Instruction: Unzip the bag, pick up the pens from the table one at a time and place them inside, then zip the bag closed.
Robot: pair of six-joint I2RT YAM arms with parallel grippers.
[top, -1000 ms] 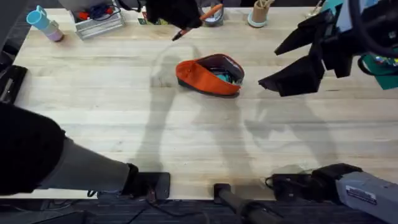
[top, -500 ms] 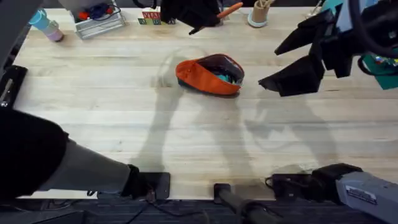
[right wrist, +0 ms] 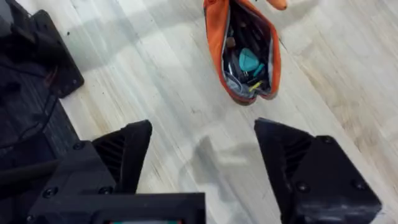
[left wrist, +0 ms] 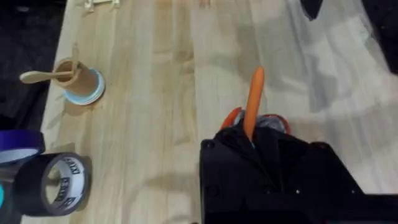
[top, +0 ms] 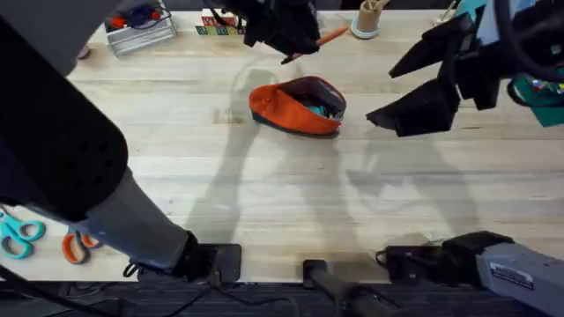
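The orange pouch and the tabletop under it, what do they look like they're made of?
The pouch looks like soft woven fabric, matte orange outside: it slumps and folds instead of holding a shape, and its open mouth sags. The lining looks darker, perhaps grey cloth. The tabletop looks like light wood planks, with visible grain lines and seams and a smooth, low-sheen finish; solid wood or veneer can't be told.

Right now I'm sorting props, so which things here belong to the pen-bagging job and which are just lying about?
Job:
- bag, unzipped
- pen, held by left gripper
- right gripper, open

Lying about:
- scissors
- tape roll
- cup with wooden spoon
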